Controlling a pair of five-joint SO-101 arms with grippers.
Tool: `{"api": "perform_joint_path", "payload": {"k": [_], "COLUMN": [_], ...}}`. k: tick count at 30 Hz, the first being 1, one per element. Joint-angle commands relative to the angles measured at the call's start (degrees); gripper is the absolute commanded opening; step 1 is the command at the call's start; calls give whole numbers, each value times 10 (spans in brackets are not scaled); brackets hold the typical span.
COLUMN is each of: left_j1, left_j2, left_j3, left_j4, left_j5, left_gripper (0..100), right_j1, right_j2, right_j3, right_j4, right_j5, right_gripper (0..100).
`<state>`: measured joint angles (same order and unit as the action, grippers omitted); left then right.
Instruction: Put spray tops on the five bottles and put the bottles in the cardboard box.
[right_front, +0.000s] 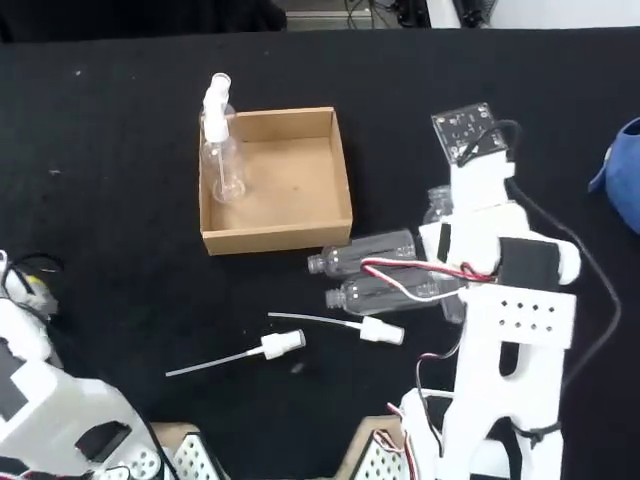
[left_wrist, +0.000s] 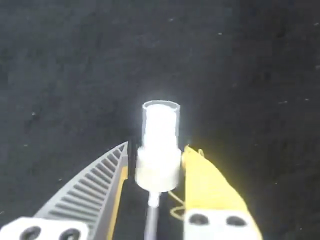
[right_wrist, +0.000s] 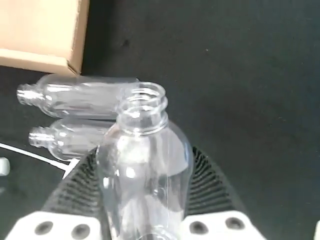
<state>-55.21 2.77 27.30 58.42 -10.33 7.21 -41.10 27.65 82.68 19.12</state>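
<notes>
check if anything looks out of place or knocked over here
Nothing spilled or broken. The upper bottle and lower bottle lie on their sides, uncapped, side by side near a corner of the cardboard box; one spray top and a second spray top lie loose nearby. The capped bottle stands in the box.

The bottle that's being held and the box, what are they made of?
The bottle looks like clear plastic, maybe glass: you can see straight through it, and light glints on its smooth skin. The box looks like matte brown cardboard, with thin, flat walls.
</notes>
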Motion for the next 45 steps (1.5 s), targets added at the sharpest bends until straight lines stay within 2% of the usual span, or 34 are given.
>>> {"api": "perform_joint_path", "payload": {"k": [1, 5, 9, 15, 22, 28, 34, 36, 39, 45], "left_j1": [0, 19, 63, 134, 204, 285, 401, 451, 526, 631], "left_j2": [-38, -131, -251, -404, -531, -580, -597, -597, -597, -598], "left_j3": [-44, -30, 11, 41, 40, -22, -124, -157, -185, -154], "left_j4": [36, 69, 74, 77, 74, 56, 55, 55, 50, -48], "left_j5": [-6, -6, -5, 11, 27, 36, 142, 165, 176, 176], "left_gripper": [30, 30, 30, 30, 30, 30, 30, 30, 30, 32], "right_j1": [-37, -105, -184, -265, -337, -359, -359, -359, -359, -383], "right_j2": [-45, -104, -134, -168, -289, -327, -331, -331, -331, -331], "right_j3": [-45, -48, -47, -46, 82, 219, 368, 407, 443, 480], "right_j4": [-9, -11, -28, -69, -211, -363, -528, -569, -612, -644], "right_j5": [-37, -63, -103, -175, -135, -136, -138, -161, -190, -193], "right_gripper": [11, 11, 11, 11, 11, 11, 11, 11, 11, 11]}}
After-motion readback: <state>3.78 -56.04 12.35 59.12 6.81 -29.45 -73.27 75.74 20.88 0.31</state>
